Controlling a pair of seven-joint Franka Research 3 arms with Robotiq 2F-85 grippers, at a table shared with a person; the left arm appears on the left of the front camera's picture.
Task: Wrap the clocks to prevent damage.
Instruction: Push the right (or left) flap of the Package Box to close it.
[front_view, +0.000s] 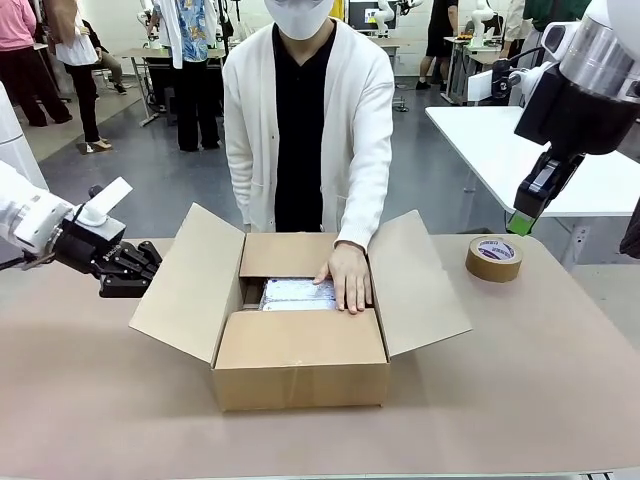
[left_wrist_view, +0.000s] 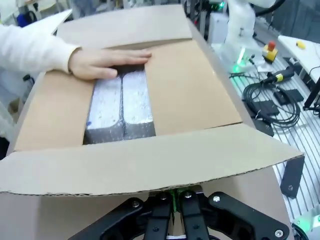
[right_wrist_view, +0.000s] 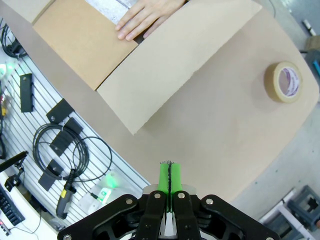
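Clocks (front_view: 298, 293) already wrapped, lying in the cardboard box (front_view: 300, 375)
Two whitish ones lie side by side inside, the person's hand (front_view: 350, 278) on them; the side flaps (front_view: 190, 280) stand open and the tape roll (front_view: 494, 258) lies untouched, so closing seems left; left gripper (front_view: 135, 268) beside the box and right gripper (front_view: 521, 222) raised above the table (front_view: 560, 400) are both pressed together, empty.

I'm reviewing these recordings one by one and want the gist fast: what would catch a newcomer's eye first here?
The open cardboard box at the middle of the table stands out, with a person's hand resting on the whitish wrapped clocks inside. The left gripper sits shut beside the box's left flap. The right gripper hangs shut above the brown tape roll.
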